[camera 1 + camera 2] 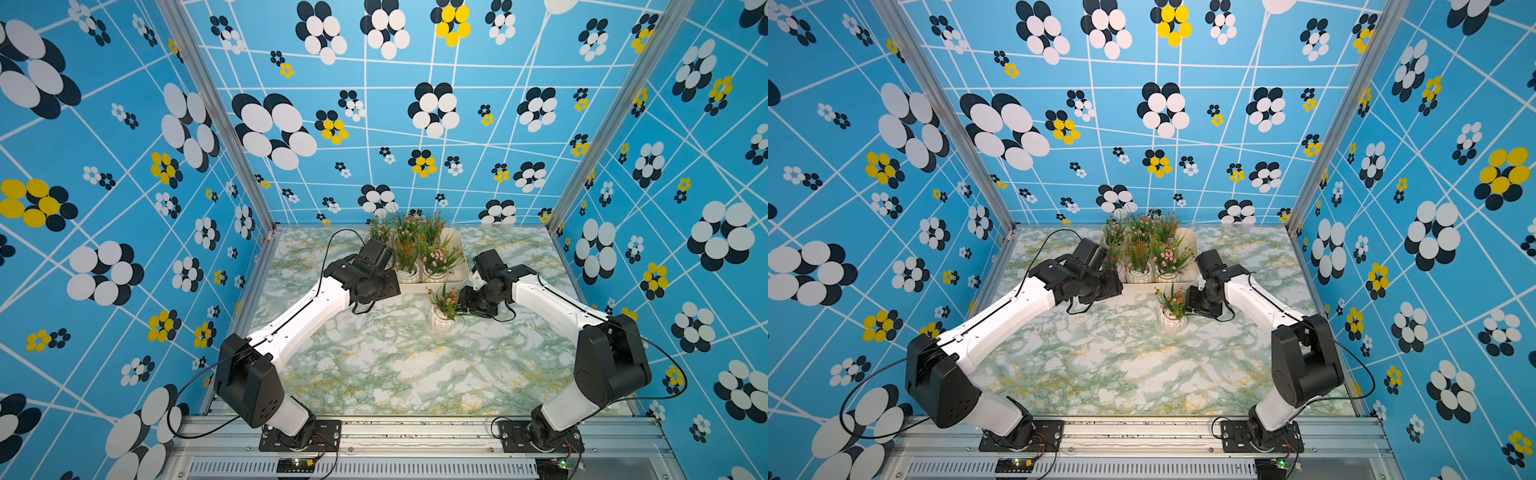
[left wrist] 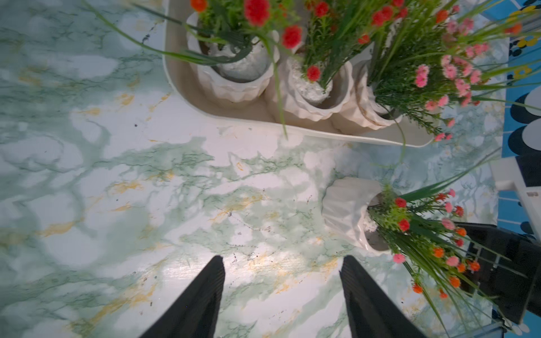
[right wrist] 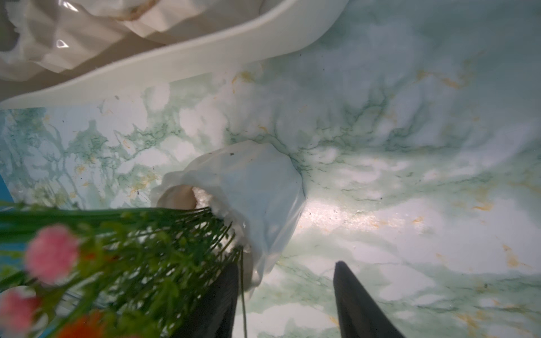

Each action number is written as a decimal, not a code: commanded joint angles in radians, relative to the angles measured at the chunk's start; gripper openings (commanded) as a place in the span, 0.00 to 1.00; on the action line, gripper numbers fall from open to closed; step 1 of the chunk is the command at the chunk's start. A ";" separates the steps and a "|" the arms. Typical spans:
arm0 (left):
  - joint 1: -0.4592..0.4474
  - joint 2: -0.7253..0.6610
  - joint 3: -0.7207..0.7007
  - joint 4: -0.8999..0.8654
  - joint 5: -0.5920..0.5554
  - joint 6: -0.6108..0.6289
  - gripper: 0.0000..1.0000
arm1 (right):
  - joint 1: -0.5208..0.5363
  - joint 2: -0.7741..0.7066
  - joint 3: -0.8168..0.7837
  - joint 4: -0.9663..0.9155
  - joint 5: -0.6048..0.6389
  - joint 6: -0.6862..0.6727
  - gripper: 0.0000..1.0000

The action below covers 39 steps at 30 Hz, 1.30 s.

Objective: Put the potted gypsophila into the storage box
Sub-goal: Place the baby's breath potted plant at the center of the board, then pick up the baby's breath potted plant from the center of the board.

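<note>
Several potted gypsophila (image 1: 407, 272) (image 2: 234, 85) stand in the cream storage box (image 1: 459, 245) (image 2: 234, 118) at the back middle. One more potted gypsophila (image 1: 441, 322) (image 1: 1173, 322) stands on the marble table just in front of the box. My right gripper (image 1: 467, 307) (image 3: 286, 264) is open at its right side. One finger touches the foliage and the pot's rim (image 3: 254, 181); only table shows between the jaws. My left gripper (image 1: 376, 286) (image 2: 283, 259) hangs open over bare table by the box's left front corner, holding nothing.
Patterned blue walls close in the table on three sides. The box's front rim (image 3: 175, 67) lies a short way behind the loose pot (image 2: 345, 207). Both arms reach in from the front rail (image 1: 415, 432).
</note>
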 commanded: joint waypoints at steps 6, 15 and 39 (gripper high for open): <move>0.065 -0.080 -0.118 0.028 0.036 0.022 0.67 | 0.060 0.065 0.064 -0.008 0.088 0.040 0.47; 0.160 -0.149 -0.221 0.056 0.085 0.050 0.67 | 0.111 0.116 0.121 -0.037 0.175 0.054 0.33; 0.235 -0.176 -0.346 0.132 0.174 0.064 0.67 | 0.132 0.069 0.142 -0.091 0.235 0.047 0.00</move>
